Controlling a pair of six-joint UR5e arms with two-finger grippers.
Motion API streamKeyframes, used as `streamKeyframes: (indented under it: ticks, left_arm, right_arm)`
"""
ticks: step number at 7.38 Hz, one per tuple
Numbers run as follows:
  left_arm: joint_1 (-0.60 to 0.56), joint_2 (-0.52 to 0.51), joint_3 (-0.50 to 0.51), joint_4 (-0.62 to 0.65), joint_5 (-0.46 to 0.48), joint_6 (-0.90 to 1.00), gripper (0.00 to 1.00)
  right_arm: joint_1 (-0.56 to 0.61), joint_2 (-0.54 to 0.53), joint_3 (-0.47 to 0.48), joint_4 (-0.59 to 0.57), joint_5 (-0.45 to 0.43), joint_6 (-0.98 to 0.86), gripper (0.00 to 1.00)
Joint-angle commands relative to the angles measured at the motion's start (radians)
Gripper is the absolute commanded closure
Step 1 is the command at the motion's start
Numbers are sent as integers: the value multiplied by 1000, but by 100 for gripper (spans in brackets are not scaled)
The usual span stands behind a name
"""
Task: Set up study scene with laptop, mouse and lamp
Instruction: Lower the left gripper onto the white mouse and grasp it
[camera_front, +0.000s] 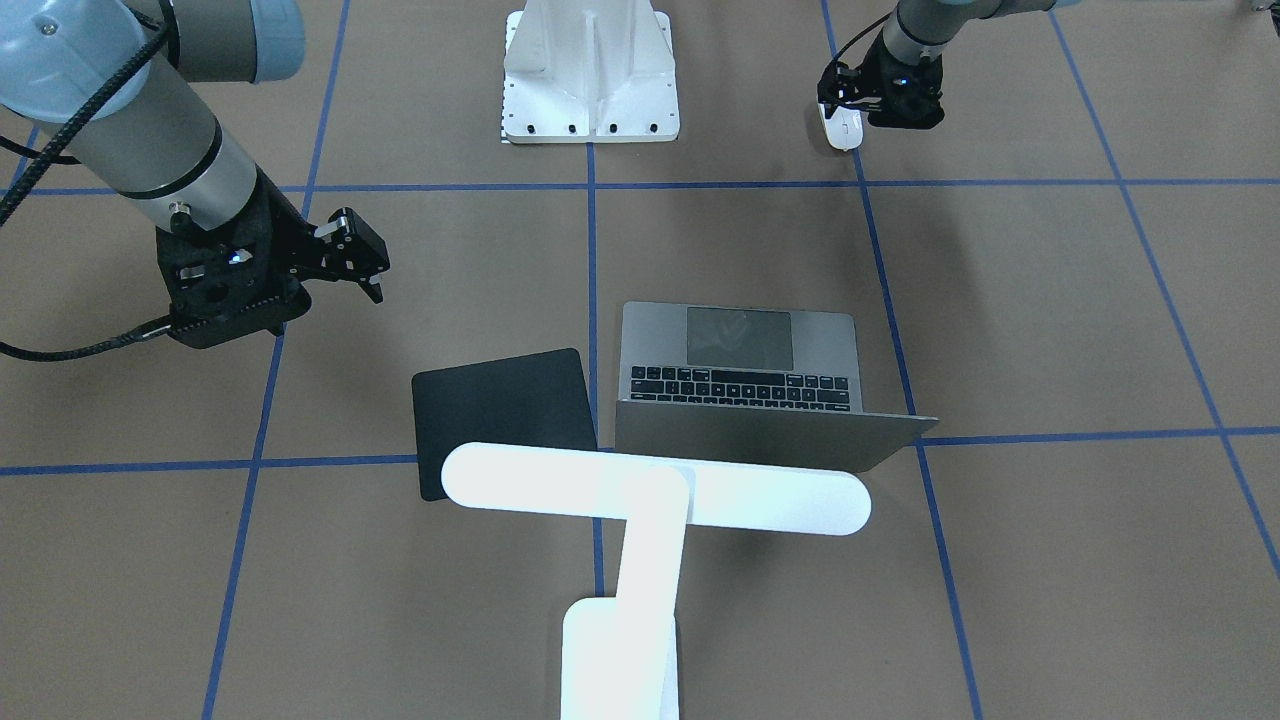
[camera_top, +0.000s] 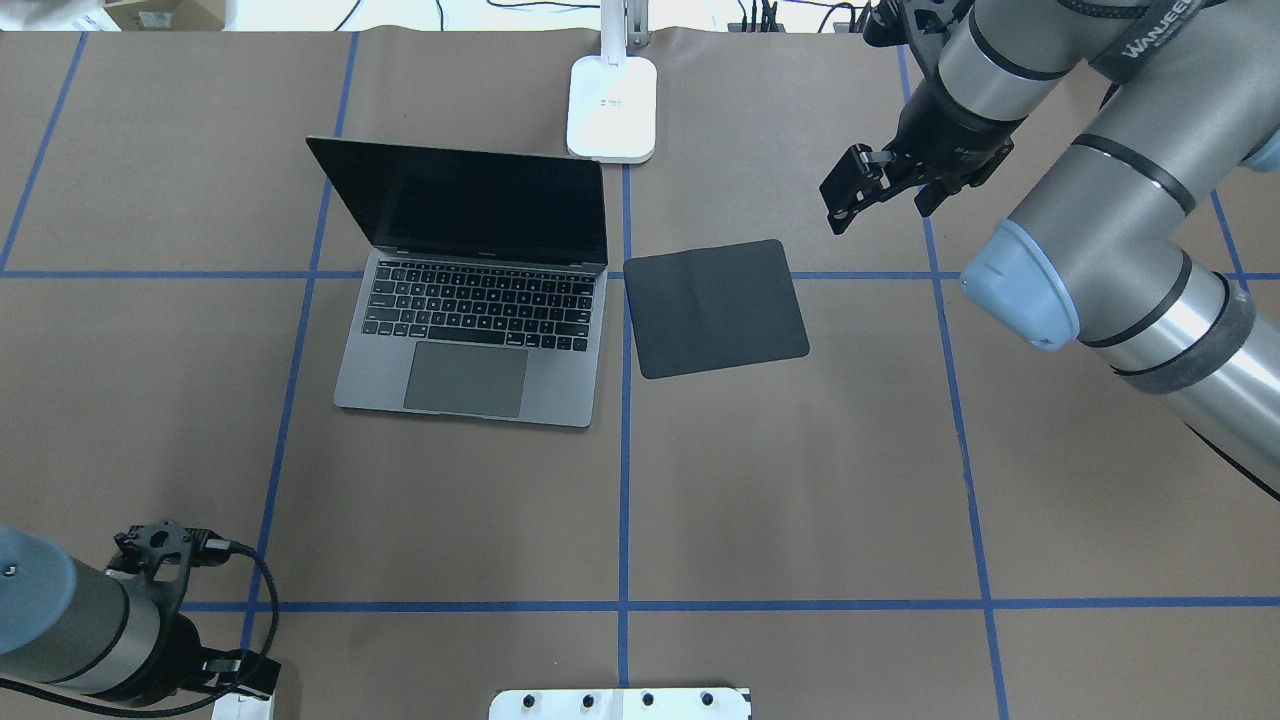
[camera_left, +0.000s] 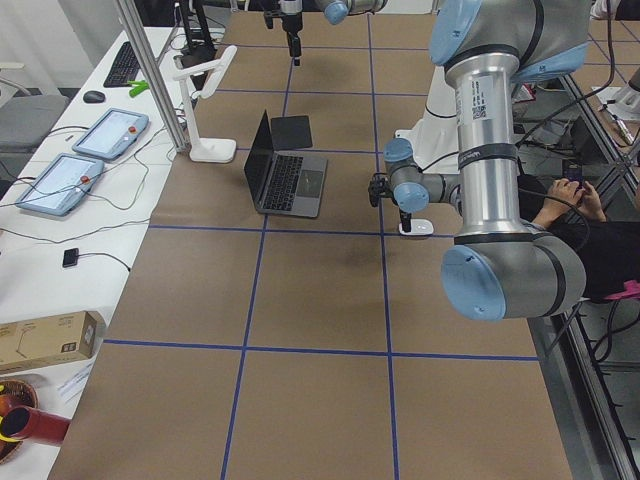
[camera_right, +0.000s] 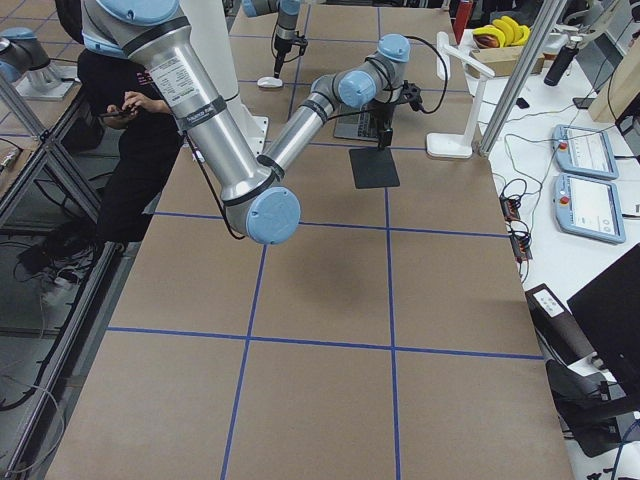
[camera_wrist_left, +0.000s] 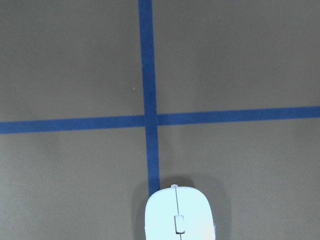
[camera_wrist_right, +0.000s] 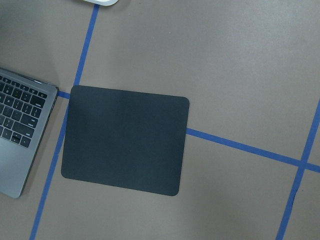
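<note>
The grey laptop (camera_top: 470, 330) stands open left of the table's middle, its dark screen facing me. Behind it the white lamp (camera_front: 655, 490) rests on its base (camera_top: 612, 110), with the bar head over the laptop's lid. At my near left corner lies the white mouse (camera_front: 838, 127), which also shows at the bottom edge of the left wrist view (camera_wrist_left: 177, 217). My left gripper (camera_front: 850, 105) hangs right over it; its fingers are hidden, so I cannot tell its state. Beyond the black mat's far right corner, my right gripper (camera_top: 875, 195) hovers open and empty.
A black square mat (camera_top: 715, 308) lies just right of the laptop. The white ribbed pedestal (camera_front: 590, 75) stands at the near middle edge. A seated person (camera_left: 570, 200) is at the robot's side. Tablets and cables lie on a side table (camera_right: 590, 180).
</note>
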Motion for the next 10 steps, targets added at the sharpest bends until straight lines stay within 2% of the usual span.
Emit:
streamKeyframes:
  ticks: [1,5,8,10]
  left_arm:
    - [12,-60,60,-1,-1,-1,1]
    - [16,-41,61,-1,-5,8,1]
    - [33,-40,61,-1,-21,3,11]
    - [53,-40,64,0,-21,2,13]
  right_arm:
    - [-6,-1,-2,0,1,0,0]
    - [-8,-1,1,-2,-1,0,0]
    - [-11,-1,2,0,-1,0,0]
    - [-12,-1,2,0,-1,0,0]
